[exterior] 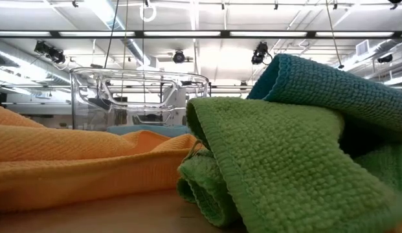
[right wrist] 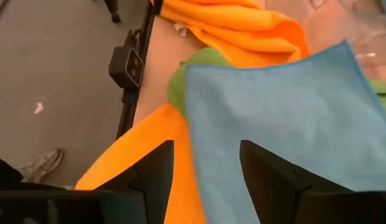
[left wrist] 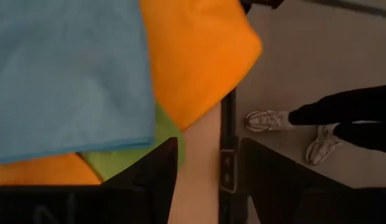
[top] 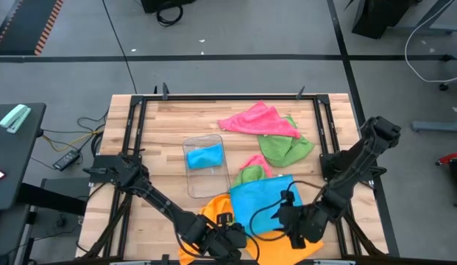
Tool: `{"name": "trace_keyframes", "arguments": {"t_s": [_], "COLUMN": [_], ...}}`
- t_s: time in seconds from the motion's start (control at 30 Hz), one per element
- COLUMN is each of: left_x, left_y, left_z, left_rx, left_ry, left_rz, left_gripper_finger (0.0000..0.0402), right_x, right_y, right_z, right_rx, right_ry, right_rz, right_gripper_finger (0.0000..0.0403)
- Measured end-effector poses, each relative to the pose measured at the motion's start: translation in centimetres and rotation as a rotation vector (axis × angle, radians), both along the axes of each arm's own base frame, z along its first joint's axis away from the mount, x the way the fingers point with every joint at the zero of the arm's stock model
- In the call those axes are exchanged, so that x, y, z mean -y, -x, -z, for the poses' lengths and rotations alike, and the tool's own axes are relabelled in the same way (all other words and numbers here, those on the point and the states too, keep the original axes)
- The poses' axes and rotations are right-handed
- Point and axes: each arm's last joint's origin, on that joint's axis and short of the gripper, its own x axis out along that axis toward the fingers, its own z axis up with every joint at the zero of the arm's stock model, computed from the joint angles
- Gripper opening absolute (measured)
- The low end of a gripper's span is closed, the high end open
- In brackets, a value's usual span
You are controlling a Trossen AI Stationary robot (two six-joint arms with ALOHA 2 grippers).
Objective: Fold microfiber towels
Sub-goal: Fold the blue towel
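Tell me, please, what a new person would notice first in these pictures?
A heap of bright towels near the table's front edge: a sky blue towel lying on an orange towel, with both grippers, left gripper and right gripper, at it. Farther back lie a pink towel and a clear tray.

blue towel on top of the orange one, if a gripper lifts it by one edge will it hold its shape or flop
The blue towel will probably flop: it lies flat, following the cloths beneath it. It looks thin and light, so it should lift easily. Its nubby weave may drag the orange towel beneath along with it. Both grippers, left and right, stand open.
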Motion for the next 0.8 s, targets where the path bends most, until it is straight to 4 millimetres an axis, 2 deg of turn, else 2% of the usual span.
{"name": "trace_keyframes", "arguments": {"t_s": [0.1, 0.27, 0.43, 0.67, 0.8], "left_x": [0.0, 0.1, 1.3, 3.5, 3.7], "left_y": [0.0, 0.1, 1.0, 2.8, 3.5], "left_z": [0.0, 0.0, 0.0, 0.1, -0.1], "left_rx": [-0.005, -0.004, -0.049, -0.093, -0.113], "left_ry": [0.005, 0.053, 0.132, 0.178, 0.157], "left_rz": [-0.013, -0.129, -0.126, -0.056, -0.028], "left_gripper_finger": [0.0177, 0.0184, 0.0188, 0.0169, 0.0158], "right_x": [-1.7, -4.7, -6.9, -8.4, -9.0], "right_y": [-0.9, -2.8, -4.7, -6.0, -6.5], "right_z": [0.2, -0.7, -1.7, -2.1, -2.2], "right_rx": [0.0, 0.023, 0.037, 0.05, 0.055], "right_ry": [-0.003, 0.019, 0.036, 0.025, 0.016], "right_rz": [-0.012, -0.066, -0.089, -0.085, -0.082], "right_gripper_finger": [0.0193, 0.0193, 0.0193, 0.0193, 0.0193]}}
